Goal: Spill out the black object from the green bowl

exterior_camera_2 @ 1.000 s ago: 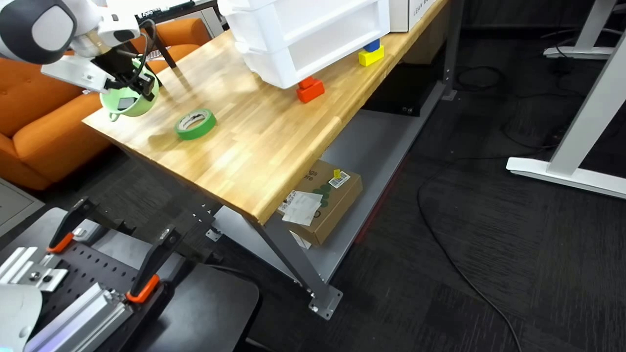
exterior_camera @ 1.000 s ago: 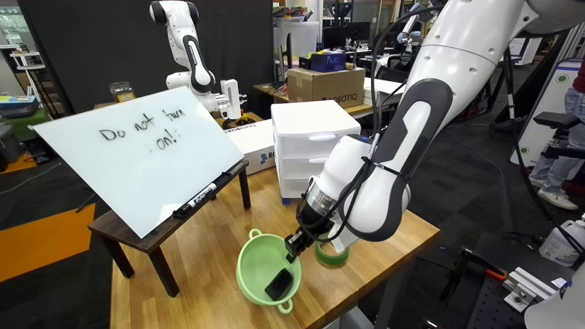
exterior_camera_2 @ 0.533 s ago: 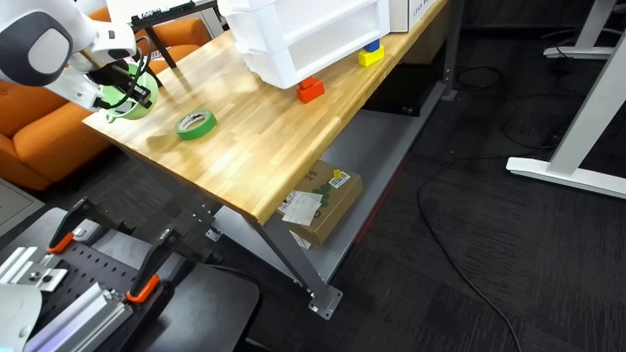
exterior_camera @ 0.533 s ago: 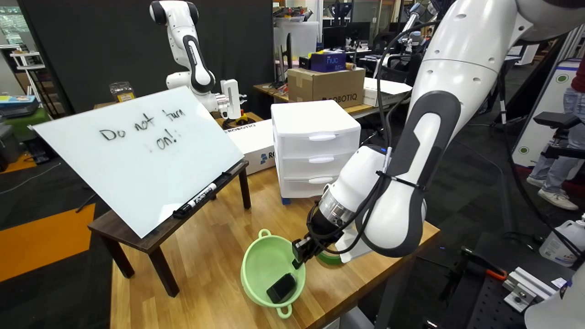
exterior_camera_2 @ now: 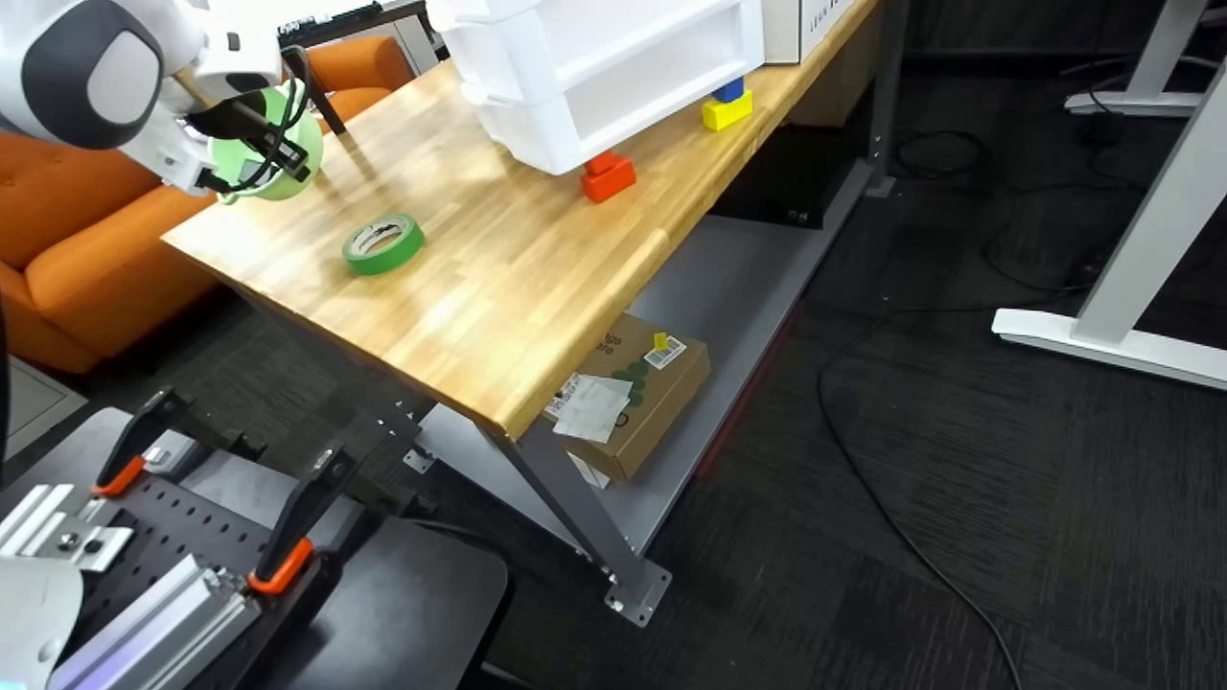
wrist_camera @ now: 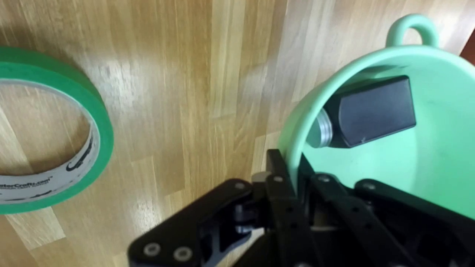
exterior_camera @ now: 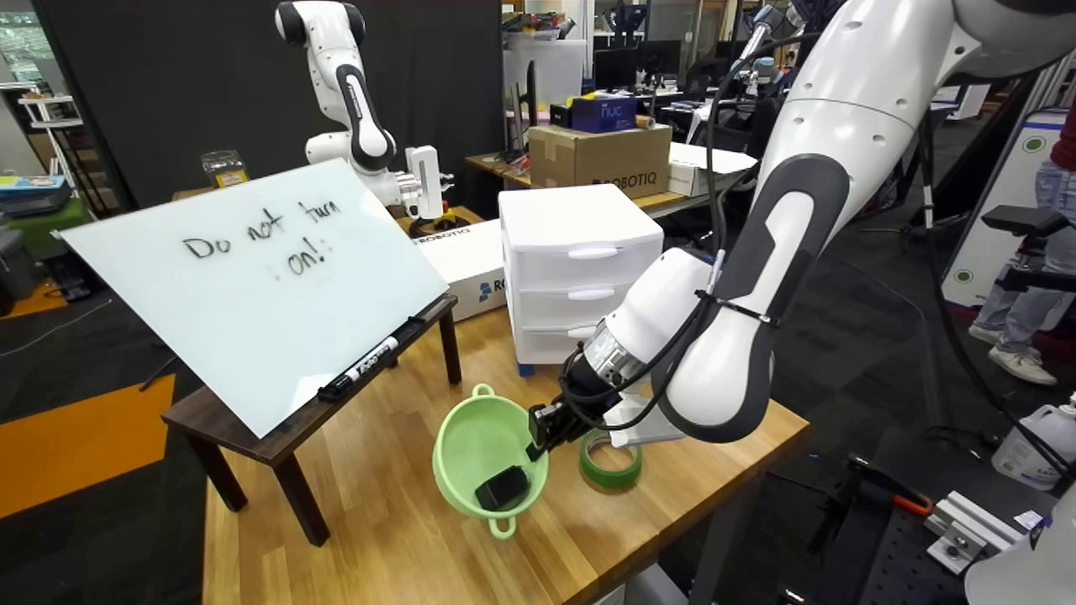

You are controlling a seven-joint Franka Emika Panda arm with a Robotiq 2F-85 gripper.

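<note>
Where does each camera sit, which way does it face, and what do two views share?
In an exterior view: raised, facing down across the table to the whiteboard; the robot's arm enters upper right.
In an exterior view: raised, facing down on a table corner and a cardboard box below; part of the arm, upper left.
Wrist view: on the wrist, facing down on the green bowl and black object; of the robot, only the gripper.
Both exterior views share the arm, bowl, green tape and white drawers.

Whiteboard (exterior_camera: 252, 294): "Do not turn on!" Carton (exterior_camera: 601, 160): "ROBOTIQ". Blue box (exterior_camera: 603, 115): "nuc". Tape (wrist_camera: 105, 137): "terCrafts.com".
</note>
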